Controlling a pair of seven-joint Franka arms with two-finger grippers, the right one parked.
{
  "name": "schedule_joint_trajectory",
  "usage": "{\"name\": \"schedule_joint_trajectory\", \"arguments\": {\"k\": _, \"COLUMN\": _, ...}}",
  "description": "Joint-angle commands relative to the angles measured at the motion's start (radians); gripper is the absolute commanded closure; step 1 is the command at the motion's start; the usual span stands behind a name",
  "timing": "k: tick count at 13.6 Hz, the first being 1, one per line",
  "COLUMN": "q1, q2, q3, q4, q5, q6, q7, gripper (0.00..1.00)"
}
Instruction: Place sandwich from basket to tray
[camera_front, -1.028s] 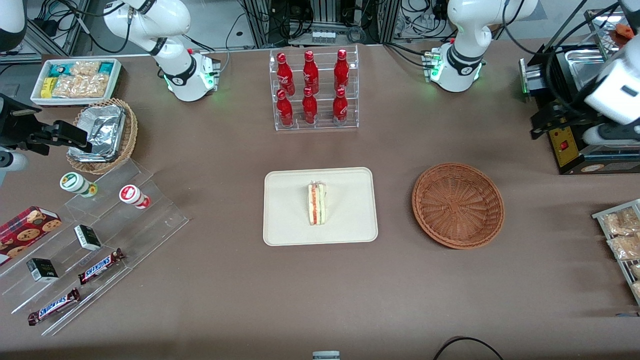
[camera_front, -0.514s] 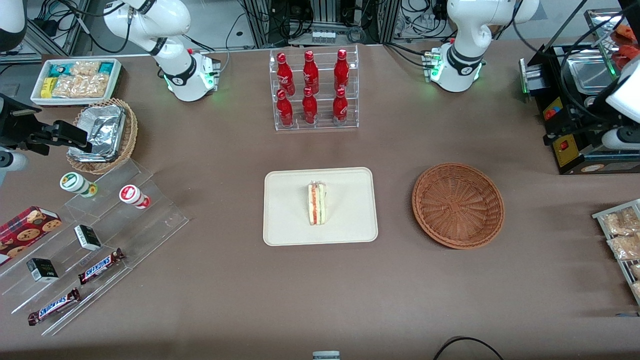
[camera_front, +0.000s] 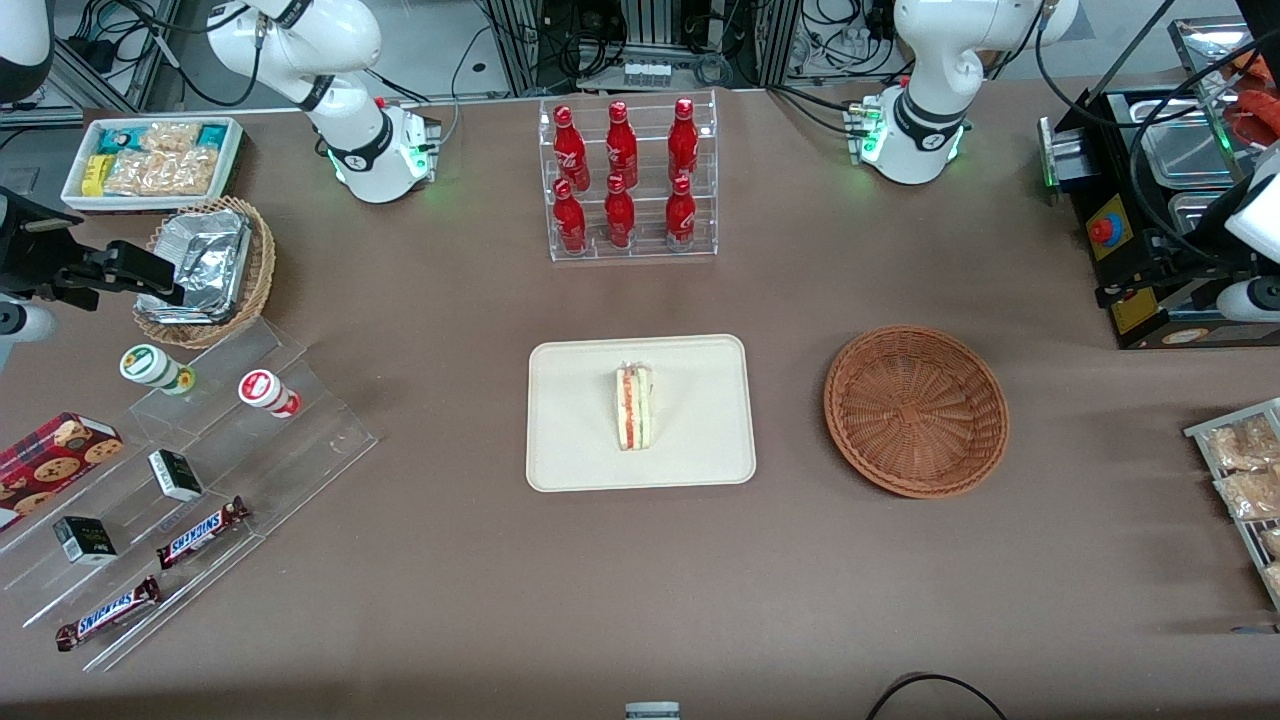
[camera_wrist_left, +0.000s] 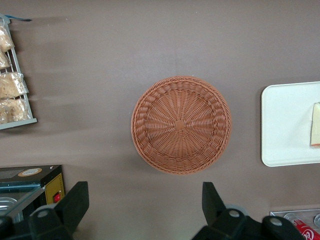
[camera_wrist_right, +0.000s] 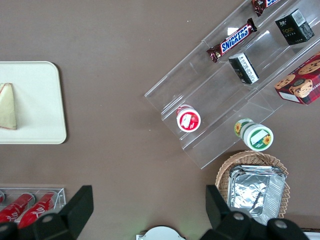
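Brown cloth-covered table (camera_front: 450, 600) carries cream-white rectangular plastic tray (camera_front: 580, 440) mid-table; round reddish-brown woven wicker basket (camera_front: 916, 410) beside it toward working arm's end; clear acrylic rack of red bottles (camera_front: 628, 180) farther from camera. Black two-finger gripper (camera_wrist_left: 145, 210), fingers spread, hangs high over table beside basket.

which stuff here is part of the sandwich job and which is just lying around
Job: sandwich, on the tray; empty basket; gripper, jaws open, above the table beside the basket.
Lying about: red bottles, Snickers bars, foil containers, cookie box.
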Motion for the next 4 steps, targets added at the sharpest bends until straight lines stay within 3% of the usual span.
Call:
{"name": "schedule_joint_trajectory", "arguments": {"k": 1, "q1": 0.005, "q2": -0.022, "q3": 0.003, "q4": -0.02, "q5": -0.002, "q6": -0.017, "q7": 0.002, "gripper": 0.0}}
{"name": "schedule_joint_trajectory", "arguments": {"k": 4, "q1": 0.019, "q2": -0.014, "q3": -0.018, "q4": -0.014, "q5": -0.001, "q6": -0.014, "q7": 0.001, "gripper": 0.0}}
